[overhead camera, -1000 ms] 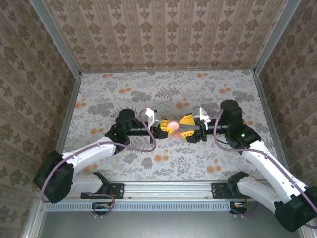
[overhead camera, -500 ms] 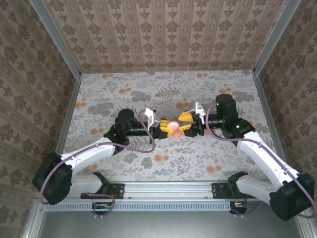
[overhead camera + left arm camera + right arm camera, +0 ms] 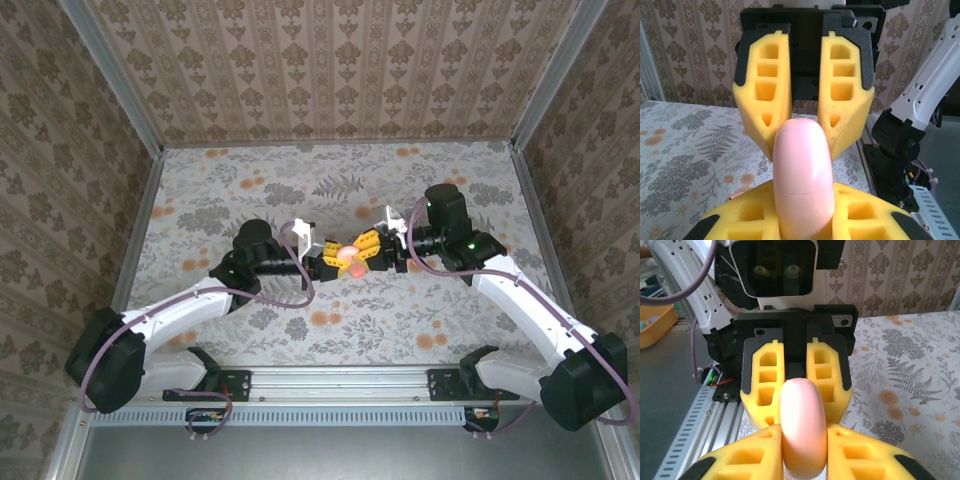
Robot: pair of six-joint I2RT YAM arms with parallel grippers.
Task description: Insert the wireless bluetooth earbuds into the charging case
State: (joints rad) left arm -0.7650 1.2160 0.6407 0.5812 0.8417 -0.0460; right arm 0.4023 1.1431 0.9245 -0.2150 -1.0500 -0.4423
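The charging case (image 3: 347,256) is a salmon-pink pebble held in the air over the middle of the table. Both grippers grip it from opposite sides. My left gripper (image 3: 334,263) is shut on its left end and my right gripper (image 3: 362,250) on its right end. In the left wrist view the case (image 3: 802,170) stands between my yellow fingers (image 3: 740,222), its lid seam closed, with the right gripper's fingers (image 3: 847,100) clamping its far end. In the right wrist view the case (image 3: 802,430) fills the gap between my fingers (image 3: 867,460). A small pink bit (image 3: 735,193) lies on the cloth; I cannot tell if it is an earbud.
The table (image 3: 250,190) wears a grey floral cloth with flat orange flower spots (image 3: 326,318). Patterned walls close in the back and both sides. A metal rail (image 3: 340,382) runs along the near edge by the arm bases.
My right gripper has swung a little left and back and closed its fingers on the case's right end. The left gripper has kept its hold and barely moved.
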